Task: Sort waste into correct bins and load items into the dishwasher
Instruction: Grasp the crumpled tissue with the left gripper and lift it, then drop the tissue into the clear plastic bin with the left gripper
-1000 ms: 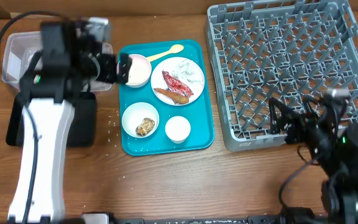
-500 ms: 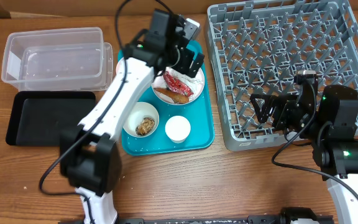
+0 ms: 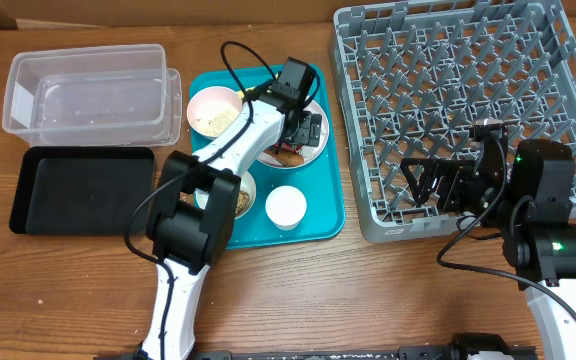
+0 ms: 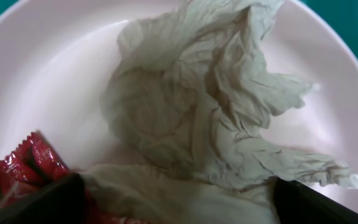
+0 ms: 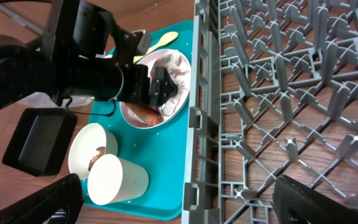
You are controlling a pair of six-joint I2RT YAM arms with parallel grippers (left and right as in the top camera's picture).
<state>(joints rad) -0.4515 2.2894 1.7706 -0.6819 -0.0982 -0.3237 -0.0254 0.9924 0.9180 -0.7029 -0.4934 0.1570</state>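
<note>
My left gripper [image 3: 304, 128] is low over the white plate [image 4: 55, 68] on the teal tray, open. Its fingertips [image 4: 48, 202] straddle the near edge of the crumpled white tissue [image 4: 210, 112]. The red wrapper [image 4: 14, 171] lies by the left finger. A brown fried piece [image 5: 146, 112] lies on the plate. The rice bowl [image 3: 214, 110], the scraps bowl [image 5: 92, 149], the cup [image 3: 286, 207] and the yellow spoon [image 5: 159, 42] are on the tray. My right gripper [image 3: 423, 185] is open and empty over the front left corner of the grey dish rack [image 3: 468, 100].
The clear tub [image 3: 88, 90] stands at the back left, with the black tray [image 3: 83, 188] in front of it. The teal tray [image 3: 323, 215] lies between them and the rack. My left arm crosses the tray and hides part of the scraps bowl.
My left gripper has moved from the rice bowl at the tray's back left to the plate and has come down around the tissue. The right gripper has come down, moved a little left and turned.
</note>
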